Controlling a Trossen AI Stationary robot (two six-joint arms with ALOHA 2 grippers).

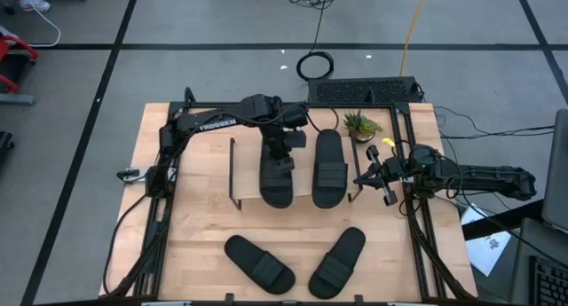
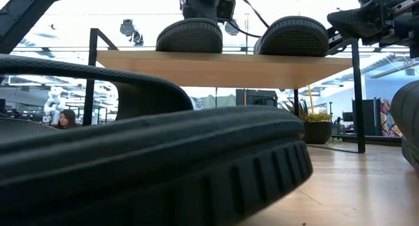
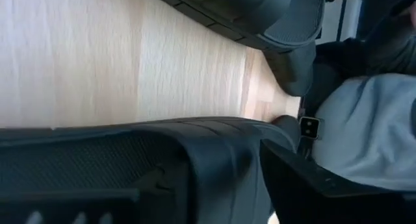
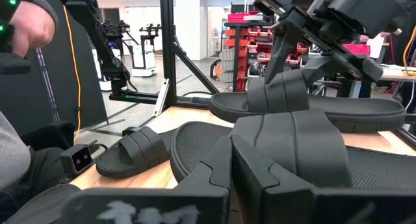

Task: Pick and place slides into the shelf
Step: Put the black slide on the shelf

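clearly the left pincer (image 1: pixel 282 155) is open at a black wide-strapped slide (image 1: pixel 276 177) on the shelf (image 1: pixel 244 168)

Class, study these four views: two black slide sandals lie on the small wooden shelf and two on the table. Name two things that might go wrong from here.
1. The left gripper sits at the strap of the left black slide sandal on the shelf; pulling away might drag it off the light wood shelf.
2. That sandal lies close beside the second black slide sandal on the shelf, so a nudge may shift it.
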